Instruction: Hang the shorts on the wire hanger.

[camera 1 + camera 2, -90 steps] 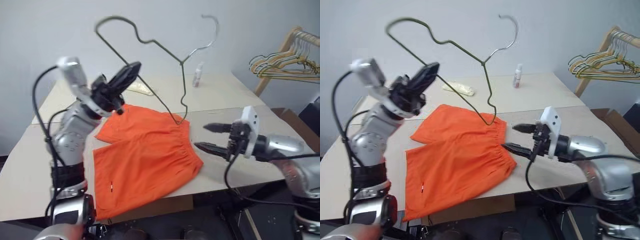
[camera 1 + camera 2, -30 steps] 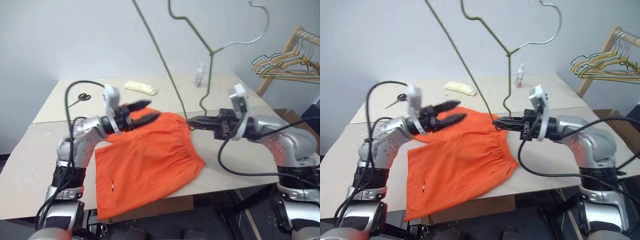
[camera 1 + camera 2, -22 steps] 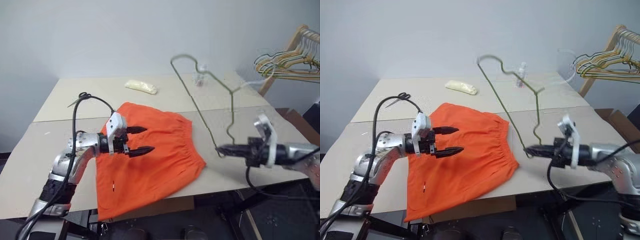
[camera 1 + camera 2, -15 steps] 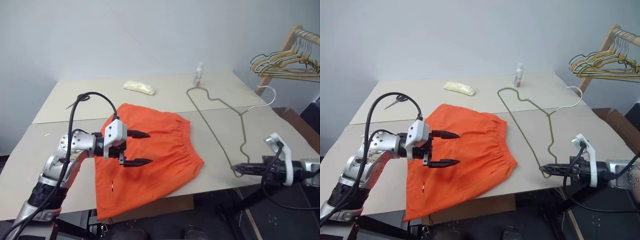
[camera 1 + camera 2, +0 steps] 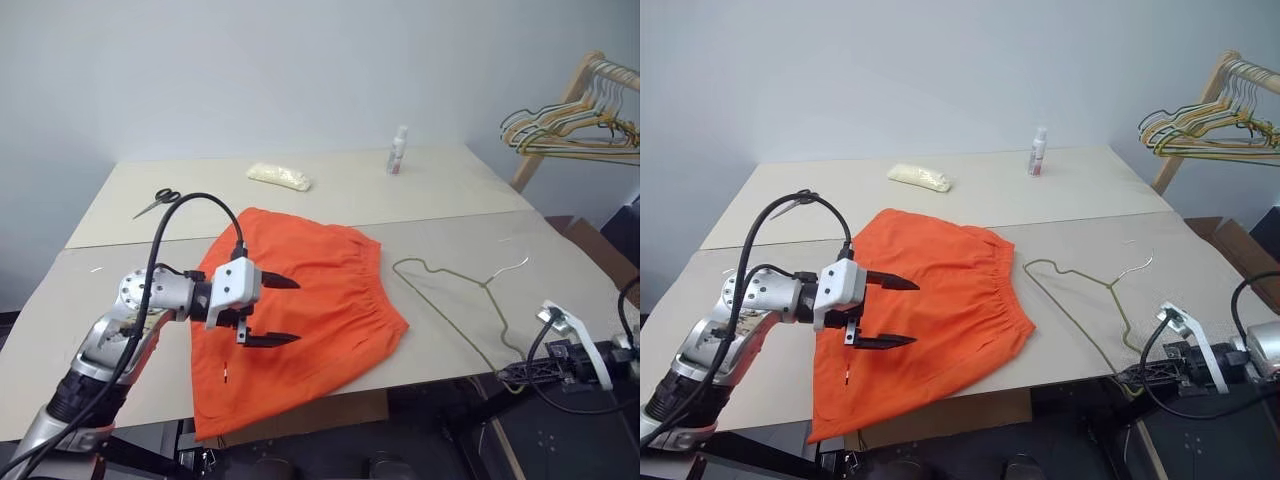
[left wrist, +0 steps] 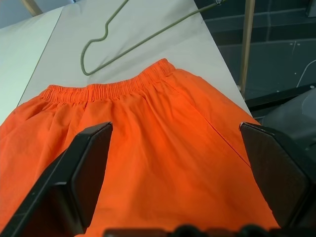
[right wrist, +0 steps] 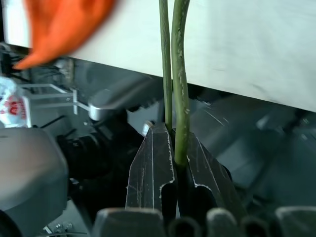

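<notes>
Right gripper [image 5: 506, 373] is clamped tight on one end of the wire hanger [image 5: 455, 293], just off the table's [image 5: 120, 190] front edge, and the hanger lies flat just beside the shorts [image 5: 310, 320]. Left gripper [image 5: 278, 311] hovers over the shorts spread on the table, fingers spread wide, holding nothing.

Shorts [image 5: 295, 310] spread on table [image 5: 450, 180], near front edge, left of wire hanger [image 5: 460, 295]; hanger flat, one end past front edge. Left gripper [image 5: 275, 310] above shorts; right gripper [image 5: 515, 372] beyond table's front-right edge. Behind: scissors [image 5: 155, 200] far left, packet [image 5: 279, 176] centre, bottle [image 5: 398, 150] right. Hanger rack [image 5: 570, 110] off right.
</notes>
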Controlling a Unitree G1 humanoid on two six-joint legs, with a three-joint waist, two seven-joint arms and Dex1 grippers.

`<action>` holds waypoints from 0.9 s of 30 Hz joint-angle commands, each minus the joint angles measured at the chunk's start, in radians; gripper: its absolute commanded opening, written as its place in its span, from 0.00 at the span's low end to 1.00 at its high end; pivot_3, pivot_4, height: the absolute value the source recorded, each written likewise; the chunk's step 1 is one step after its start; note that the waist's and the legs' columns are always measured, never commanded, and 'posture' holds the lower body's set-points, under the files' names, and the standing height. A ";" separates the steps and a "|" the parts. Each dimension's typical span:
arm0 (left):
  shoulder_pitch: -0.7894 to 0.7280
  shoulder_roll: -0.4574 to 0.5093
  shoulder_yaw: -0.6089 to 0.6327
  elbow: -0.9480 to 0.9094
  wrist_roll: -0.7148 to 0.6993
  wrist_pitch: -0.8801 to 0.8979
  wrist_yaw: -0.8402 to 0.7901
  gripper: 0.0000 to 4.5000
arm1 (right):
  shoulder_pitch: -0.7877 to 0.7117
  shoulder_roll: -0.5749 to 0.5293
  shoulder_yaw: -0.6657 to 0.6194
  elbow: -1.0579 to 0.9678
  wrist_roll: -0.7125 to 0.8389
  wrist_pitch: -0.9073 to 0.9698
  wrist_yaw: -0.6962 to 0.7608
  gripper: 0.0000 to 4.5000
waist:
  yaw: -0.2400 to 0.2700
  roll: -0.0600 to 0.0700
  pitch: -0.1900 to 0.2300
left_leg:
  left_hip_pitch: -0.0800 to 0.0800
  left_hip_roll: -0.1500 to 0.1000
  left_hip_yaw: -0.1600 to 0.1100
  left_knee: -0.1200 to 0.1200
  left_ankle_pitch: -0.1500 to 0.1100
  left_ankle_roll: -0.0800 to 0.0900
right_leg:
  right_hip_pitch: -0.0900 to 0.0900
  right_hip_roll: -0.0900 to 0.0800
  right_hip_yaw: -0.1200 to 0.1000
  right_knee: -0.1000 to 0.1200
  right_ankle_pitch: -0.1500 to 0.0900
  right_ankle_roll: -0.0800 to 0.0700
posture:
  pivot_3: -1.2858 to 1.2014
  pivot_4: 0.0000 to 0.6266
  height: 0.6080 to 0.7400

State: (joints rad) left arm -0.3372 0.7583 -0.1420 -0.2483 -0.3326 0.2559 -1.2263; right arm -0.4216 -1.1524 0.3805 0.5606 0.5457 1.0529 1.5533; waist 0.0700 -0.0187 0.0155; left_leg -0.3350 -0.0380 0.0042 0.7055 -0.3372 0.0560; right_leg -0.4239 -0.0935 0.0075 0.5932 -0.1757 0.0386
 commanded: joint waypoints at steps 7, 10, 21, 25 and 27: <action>-0.005 0.020 0.003 -0.024 0.032 -0.022 0.013 0.99 | -0.080 0.039 0.028 0.043 0.018 -0.018 0.061 0.00 | 0.007 0.000 0.000 | -0.001 0.000 -0.001 0.000 0.000 0.000 | 0.000 -0.001 0.000 0.000 0.000 0.000 | 0.57 0.00 1.00; -0.007 0.014 0.000 -0.024 0.036 -0.009 0.020 0.99 | -0.083 0.041 0.026 0.030 0.030 -0.007 0.061 0.00 | 0.009 0.000 0.000 | -0.001 0.000 -0.001 0.000 0.000 0.000 | -0.001 -0.001 0.000 0.000 0.000 0.000 | 0.57 0.00 1.00; -0.001 0.007 -0.006 -0.026 0.041 -0.012 0.035 0.99 | -0.085 0.023 0.059 -0.041 0.075 -0.003 0.061 0.00 | 0.018 0.001 0.000 | -0.001 0.000 -0.001 0.000 0.000 0.000 | -0.001 -0.001 0.000 0.000 0.000 0.000 | 0.58 0.00 1.00; 0.003 0.007 -0.011 -0.025 0.047 -0.016 0.040 0.99 | -0.108 0.006 0.109 -0.057 0.109 -0.016 0.061 0.00 | 0.025 0.001 0.000 | -0.001 0.000 -0.001 0.000 0.000 0.000 | -0.001 -0.001 0.000 0.000 0.000 0.000 | 0.58 0.00 1.00; 0.003 0.004 -0.019 -0.019 0.056 -0.020 0.043 0.99 | -0.135 0.019 0.145 -0.041 0.096 -0.020 0.061 0.00 | 0.026 0.001 0.000 | -0.001 0.000 -0.001 0.000 0.000 0.000 | -0.001 -0.001 -0.001 0.000 0.000 0.000 | 0.58 0.00 1.00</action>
State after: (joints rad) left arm -0.3293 0.7641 -0.1584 -0.2495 -0.2868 0.2578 -1.1901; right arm -0.5169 -1.1212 0.5059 0.5231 0.6325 1.0441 1.5569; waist 0.0965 -0.0182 0.0154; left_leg -0.3356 -0.0383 0.0033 0.7056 -0.3372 0.0559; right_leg -0.4247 -0.0939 0.0066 0.5935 -0.1756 0.0387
